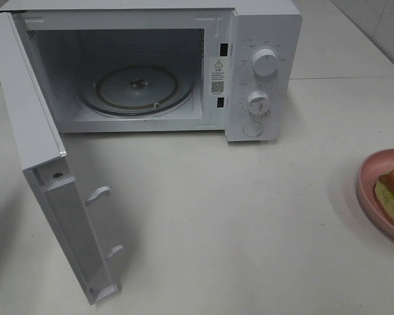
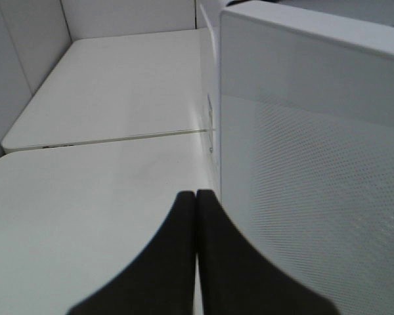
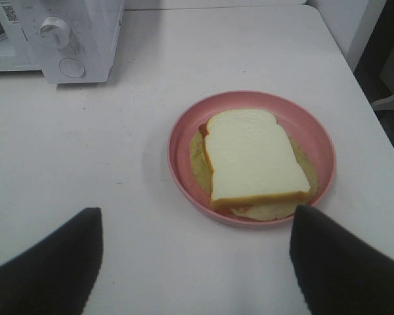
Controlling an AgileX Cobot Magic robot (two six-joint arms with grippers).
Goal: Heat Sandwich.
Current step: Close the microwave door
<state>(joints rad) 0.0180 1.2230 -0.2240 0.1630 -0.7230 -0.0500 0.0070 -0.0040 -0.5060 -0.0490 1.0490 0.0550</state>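
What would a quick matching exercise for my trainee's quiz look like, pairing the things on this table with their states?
Things:
1. microwave door
2. sandwich
3. left end effector
4. right end effector

States:
A. shut, empty
B. swung open
C. open, near the plate
D. lying on the pink plate

Pairs: 1-B, 2-D, 3-A, 4-C

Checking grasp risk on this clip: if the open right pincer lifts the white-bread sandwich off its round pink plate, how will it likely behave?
The white-bread sandwich looks soft, so it would probably squash under a firm pinch. Its pale filling sticks out past the crust, so the layers may slide apart or sag. The shallow round pink plate would likely skid on the smooth white table if the right pincer nudges it.
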